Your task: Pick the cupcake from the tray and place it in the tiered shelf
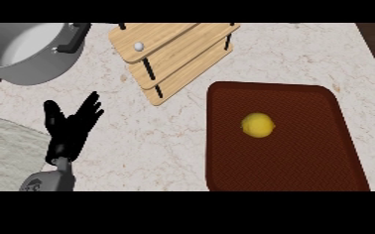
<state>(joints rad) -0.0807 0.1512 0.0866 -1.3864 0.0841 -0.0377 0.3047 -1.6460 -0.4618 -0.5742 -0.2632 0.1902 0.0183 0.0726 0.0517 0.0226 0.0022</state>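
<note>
A dark brown tray [307,168] lies on the marble counter at the right. One round yellow thing [258,125], like a lemon, sits on it left of centre; I see no cupcake there. The wooden tiered shelf [183,49] stands at the top centre, its boards stepped toward the lower right. A small white round object [138,45] rests on its top board. My left hand [70,126] shows at the left, open with fingers up, well apart from the shelf and the tray. No right hand shows in the view.
A grey metal pot [33,49] with a black handle [73,37] stands at the top left, next to the shelf. A pale rounded surface [15,148] shows at the left edge beneath my left forearm. Bare counter [161,139] lies between hand and tray.
</note>
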